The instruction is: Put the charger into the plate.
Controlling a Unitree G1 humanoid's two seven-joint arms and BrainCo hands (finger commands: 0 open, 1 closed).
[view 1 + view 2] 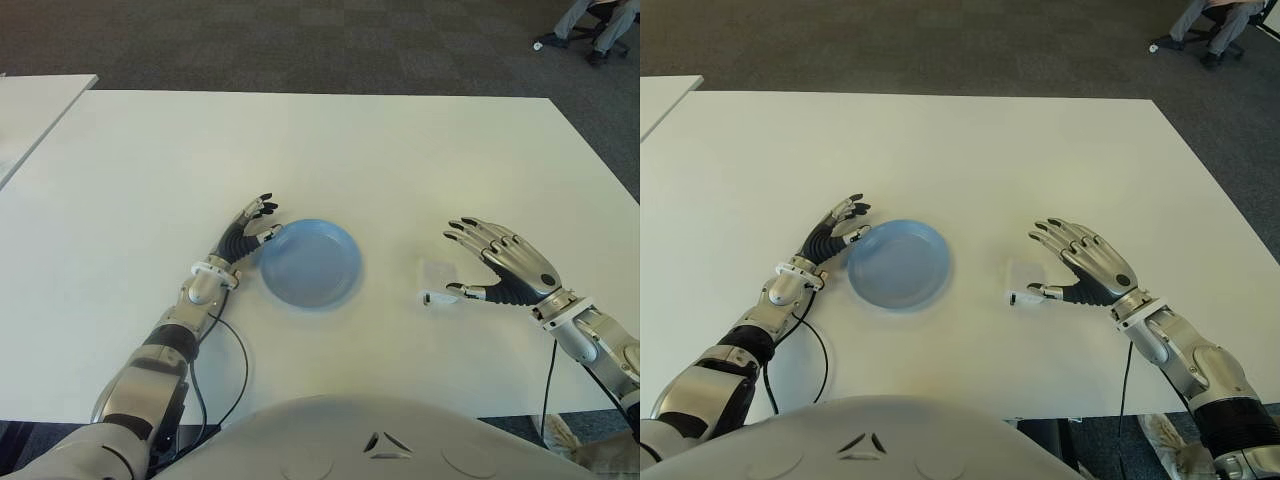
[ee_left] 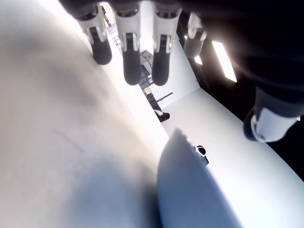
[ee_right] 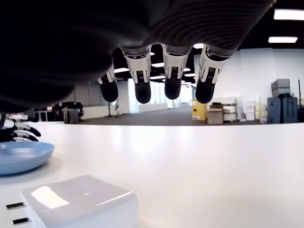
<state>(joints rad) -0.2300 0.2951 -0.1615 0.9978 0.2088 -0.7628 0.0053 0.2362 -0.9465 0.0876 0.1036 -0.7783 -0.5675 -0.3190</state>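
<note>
The white charger (image 1: 438, 273) lies flat on the white table (image 1: 330, 150), a short way right of the empty blue plate (image 1: 310, 262). My right hand (image 1: 468, 262) hovers open just right of the charger, palm towards it, fingers spread above it and the thumb low at its near side. In the right wrist view the charger (image 3: 80, 202) sits under the fingertips (image 3: 172, 88) with its two port slots facing my side of the table; nothing is held. My left hand (image 1: 255, 222) is open at the plate's left rim, fingers spread.
A second white table (image 1: 30, 110) stands at the far left. A seated person's legs and a chair base (image 1: 590, 25) show on the carpet at the far right. Black cables (image 1: 240, 365) loop by my left forearm near the front edge.
</note>
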